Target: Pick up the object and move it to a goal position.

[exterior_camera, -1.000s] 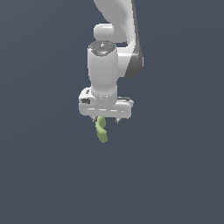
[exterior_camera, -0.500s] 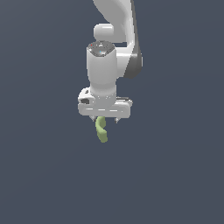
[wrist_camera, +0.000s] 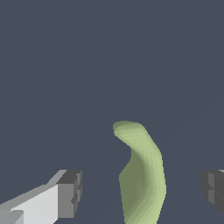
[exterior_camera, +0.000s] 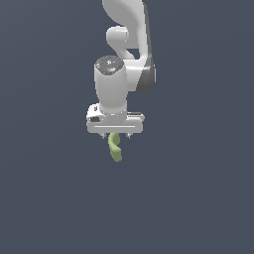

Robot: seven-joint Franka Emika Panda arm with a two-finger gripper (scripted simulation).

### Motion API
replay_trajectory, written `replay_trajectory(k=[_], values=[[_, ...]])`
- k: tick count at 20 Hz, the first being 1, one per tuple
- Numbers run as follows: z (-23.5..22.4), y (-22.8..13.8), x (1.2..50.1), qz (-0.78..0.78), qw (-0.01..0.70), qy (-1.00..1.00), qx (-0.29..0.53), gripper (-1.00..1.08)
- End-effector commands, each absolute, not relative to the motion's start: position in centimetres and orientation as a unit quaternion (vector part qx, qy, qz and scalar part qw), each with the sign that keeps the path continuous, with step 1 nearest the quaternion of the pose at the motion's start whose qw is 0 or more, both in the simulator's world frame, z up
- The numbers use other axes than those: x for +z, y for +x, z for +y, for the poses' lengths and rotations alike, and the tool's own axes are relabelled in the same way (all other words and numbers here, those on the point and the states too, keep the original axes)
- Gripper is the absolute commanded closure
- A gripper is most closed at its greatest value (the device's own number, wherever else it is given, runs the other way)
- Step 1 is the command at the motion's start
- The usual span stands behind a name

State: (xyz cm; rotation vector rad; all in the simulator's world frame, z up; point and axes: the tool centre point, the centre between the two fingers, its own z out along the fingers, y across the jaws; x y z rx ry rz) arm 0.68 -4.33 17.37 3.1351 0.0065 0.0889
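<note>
Block small, bent, matte; probably light and stiff. Fingers spread wide either side, not touching it. Grip its narrow middle.

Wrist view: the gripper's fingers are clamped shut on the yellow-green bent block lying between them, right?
Not quite. The yellow-green bent block does lie between the fingers, but the wrist view shows clear gaps on both sides of it: the gripper is open and not touching the block. The exterior view shows the block just below the gripper.
</note>
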Motion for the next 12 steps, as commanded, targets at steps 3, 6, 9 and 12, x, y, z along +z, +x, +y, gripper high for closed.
replay_trajectory(k=[3,6,9,12], values=[[-5.1,-0.4,15.9,0.033,0.002,0.999,0.013,-0.92],[-5.5,-0.9,15.2,0.048,0.001,0.999,0.007,-0.92],[-5.7,-1.3,14.8,0.058,0.0,0.998,0.002,-0.92],[-5.8,-1.4,14.6,0.062,0.0,0.998,0.0,-0.92]])
